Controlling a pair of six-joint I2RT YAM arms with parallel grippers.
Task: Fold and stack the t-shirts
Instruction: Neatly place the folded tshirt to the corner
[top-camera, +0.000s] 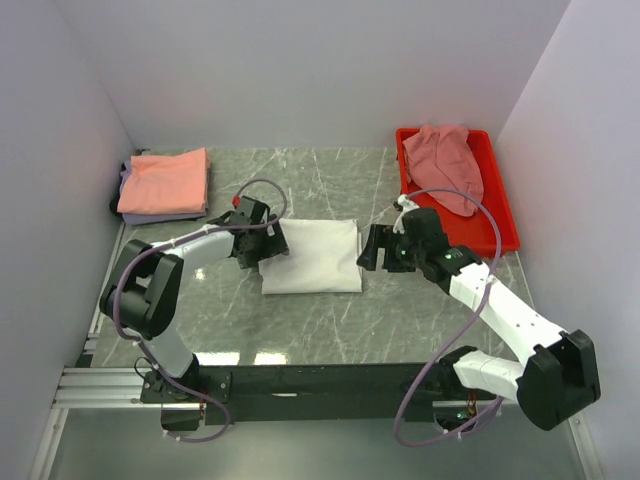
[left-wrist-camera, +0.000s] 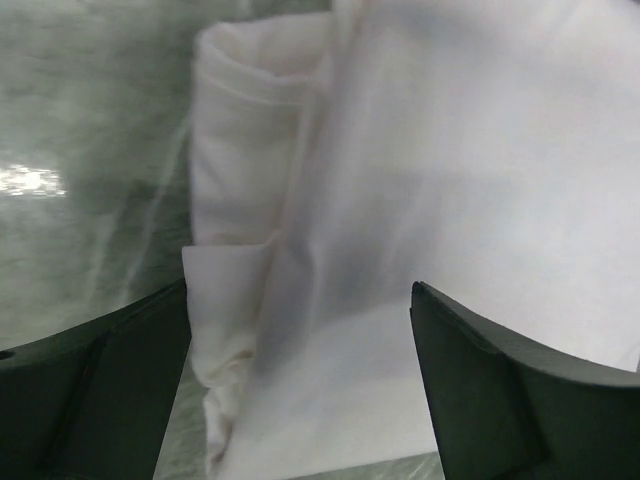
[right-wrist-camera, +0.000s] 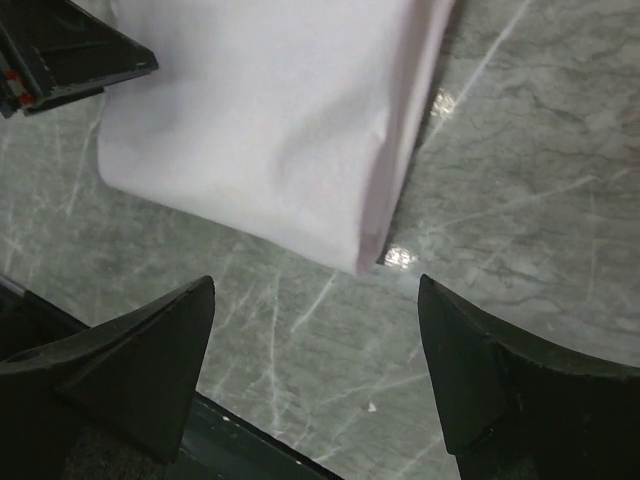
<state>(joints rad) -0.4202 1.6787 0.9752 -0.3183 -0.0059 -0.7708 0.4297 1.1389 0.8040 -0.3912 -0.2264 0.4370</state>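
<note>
Centrally on the marble table (top-camera: 420, 320) lay the white t-shirt (top-camera: 312, 255), folded into a flat rectangle. The left gripper (top-camera: 262, 243) sat at its left edge with jaws spread wide; in the left wrist view the rolled, layered edge of the cloth ran between the two black fingers (left-wrist-camera: 100, 390), which gripped nothing. The right gripper (top-camera: 372, 250) was at the shirt's right edge, also wide open and empty. Its wrist view showed bare table between its fingers (right-wrist-camera: 140, 370), with the shirt's near corner just beyond them. At the far left corner a salmon-orange t-shirt (top-camera: 165, 180) lay folded on top of a lavender t-shirt (top-camera: 150, 215). At the far right a dusty-pink t-shirt (top-camera: 445, 165) lay crumpled in the red tray (top-camera: 505, 225).
</note>
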